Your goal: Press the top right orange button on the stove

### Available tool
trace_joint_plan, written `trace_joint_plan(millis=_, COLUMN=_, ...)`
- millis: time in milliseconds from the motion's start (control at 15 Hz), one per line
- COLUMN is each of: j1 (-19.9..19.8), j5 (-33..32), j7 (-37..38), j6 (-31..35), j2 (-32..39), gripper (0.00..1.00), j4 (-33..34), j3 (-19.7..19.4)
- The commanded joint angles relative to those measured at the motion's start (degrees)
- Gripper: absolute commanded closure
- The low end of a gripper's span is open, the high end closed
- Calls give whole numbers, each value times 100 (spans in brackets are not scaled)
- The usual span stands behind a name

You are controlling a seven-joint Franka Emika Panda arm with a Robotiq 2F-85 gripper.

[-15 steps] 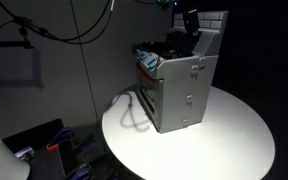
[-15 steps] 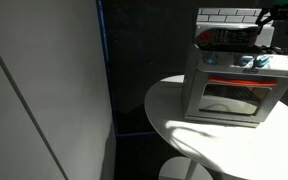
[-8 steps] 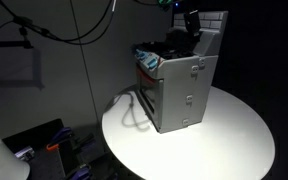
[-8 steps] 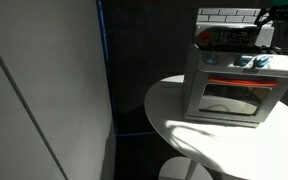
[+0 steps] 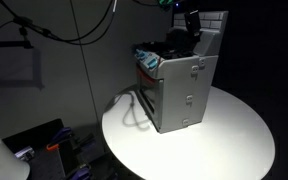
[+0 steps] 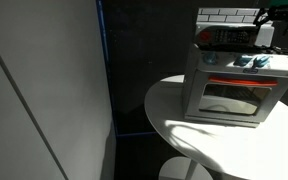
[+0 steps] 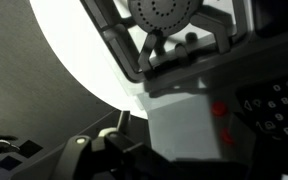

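The grey toy stove (image 5: 184, 95) stands on a round white table (image 5: 229, 140) and shows in both exterior views (image 6: 229, 95), with its light tiled back panel (image 6: 222, 14) behind. My gripper (image 5: 191, 24) hangs over the stove top next to the back panel (image 6: 269, 20). In the wrist view the stove's grey surface (image 7: 179, 120) fills the middle, with two red-orange buttons (image 7: 220, 108) at its right and a grey burner (image 7: 164, 12) above. My jaws are dark and blurred at the bottom edge, and they are open.
A cable's dark shadow loops on the table beside the stove. Items lie on the stove top (image 5: 149, 58). A pale wall panel (image 6: 44, 90) stands beside the table. The table edge (image 7: 74, 60) curves past the stove.
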Motion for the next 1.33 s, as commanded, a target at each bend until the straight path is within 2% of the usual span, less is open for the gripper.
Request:
trace_joint_plan(millis=0, j1=77, j5=-14, j7=116, j6=-54, j2=170, gripper=0, j4=294, j3=-96)
trace_joint_plan(millis=1267, j1=98, j5=-71, j7=195, j6=-28, j2=429, gripper=0, j4=569, j3=-191)
